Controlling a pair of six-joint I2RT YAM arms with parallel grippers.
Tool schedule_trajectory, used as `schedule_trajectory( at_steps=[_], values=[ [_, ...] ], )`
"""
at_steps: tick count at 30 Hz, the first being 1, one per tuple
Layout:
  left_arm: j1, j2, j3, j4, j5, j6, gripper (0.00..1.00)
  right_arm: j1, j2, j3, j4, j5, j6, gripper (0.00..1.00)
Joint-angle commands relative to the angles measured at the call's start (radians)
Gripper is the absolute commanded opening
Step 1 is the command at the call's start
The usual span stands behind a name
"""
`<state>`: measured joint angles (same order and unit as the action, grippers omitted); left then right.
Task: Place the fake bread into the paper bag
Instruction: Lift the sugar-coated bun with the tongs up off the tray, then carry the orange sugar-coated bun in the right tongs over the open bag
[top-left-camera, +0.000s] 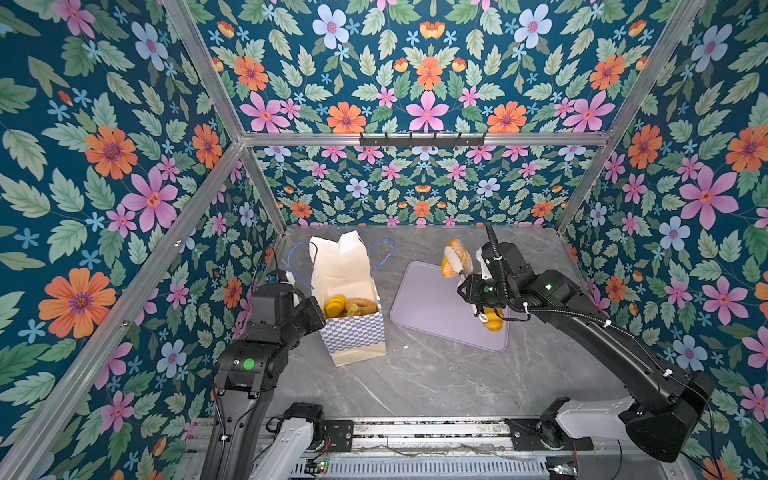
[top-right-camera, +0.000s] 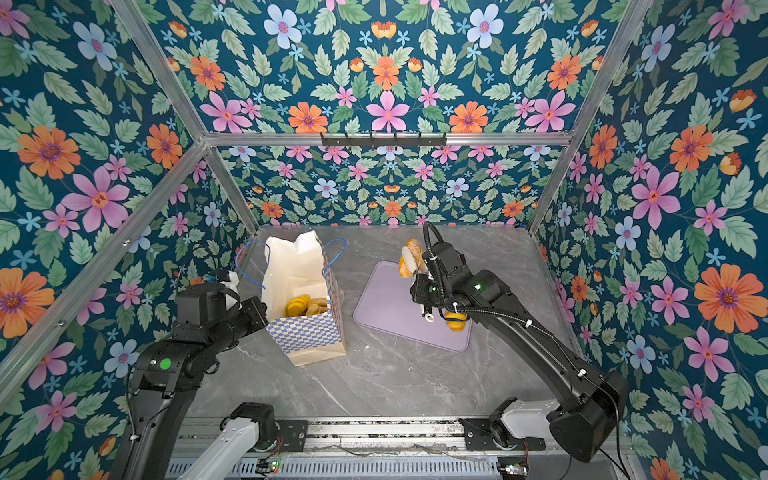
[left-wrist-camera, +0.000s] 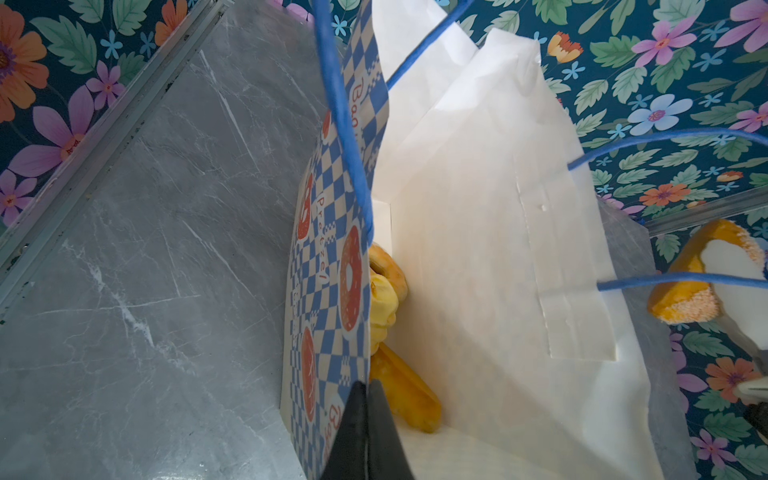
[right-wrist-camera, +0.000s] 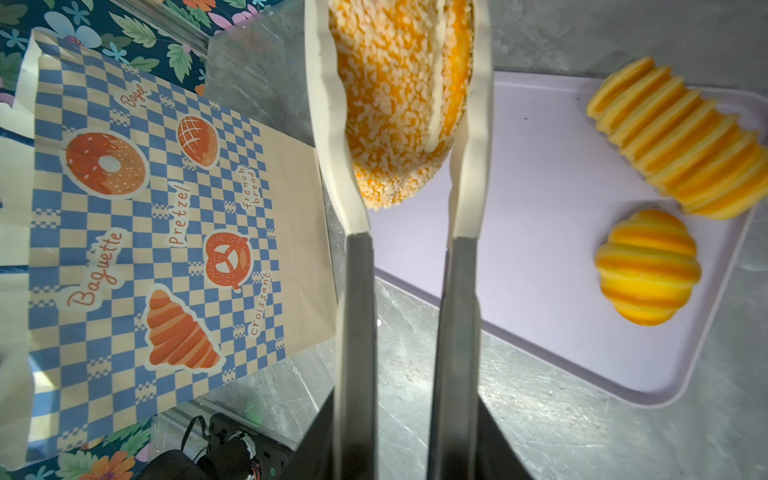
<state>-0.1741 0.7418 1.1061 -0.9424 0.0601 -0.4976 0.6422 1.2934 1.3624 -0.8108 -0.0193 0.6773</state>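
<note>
**Right hand (top-left-camera: 456, 259) grasped a crumb-coated bun (right-wrist-camera: 399, 104) in the air over the far edge of the lilac tray (top-left-camera: 424, 316), to the right of the paper bag (top-left-camera: 353, 332).**

From above, the right arm hid most of the bread lying on the tray. The right wrist view showed both pieces: a ridged long loaf (right-wrist-camera: 677, 141), its end cut off by the frame, and a round ridged roll (right-wrist-camera: 648, 266) just beside it. The left hand (left-wrist-camera: 365, 390) was hidden behind its own wrist in both top views. Its wrist view showed black fingers clenched on the bag's left wall. The bag stood open on the grey worktop (top-left-camera: 436, 382). It held a yellow ridged bread (top-left-camera: 334, 305), a brown ring (top-left-camera: 361, 305) and a long orange loaf (left-wrist-camera: 405, 395); the full count was unclear.
</note>
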Motion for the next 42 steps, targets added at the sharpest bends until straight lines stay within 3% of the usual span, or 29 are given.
schedule_trajectory(
  at_steps=[1, 13, 30, 42],
  values=[
    [0.001, 0.001, 0.013, 0.016, -0.008, -0.009, 0.06, 0.000, -0.019, 0.015, -0.023, 0.044, -0.033, 0.37],
    [0.001, -0.006, 0.012, 0.025, -0.006, -0.024, 0.06, 0.002, -0.074, 0.098, -0.081, 0.049, -0.061, 0.35],
    [0.001, -0.005, -0.001, 0.032, -0.002, -0.025, 0.07, 0.010, -0.112, 0.194, -0.009, -0.103, -0.047, 0.35],
    [0.000, -0.010, -0.002, 0.029, 0.000, -0.026, 0.06, 0.137, -0.043, 0.325, 0.005, -0.093, -0.079, 0.34]
  ],
)
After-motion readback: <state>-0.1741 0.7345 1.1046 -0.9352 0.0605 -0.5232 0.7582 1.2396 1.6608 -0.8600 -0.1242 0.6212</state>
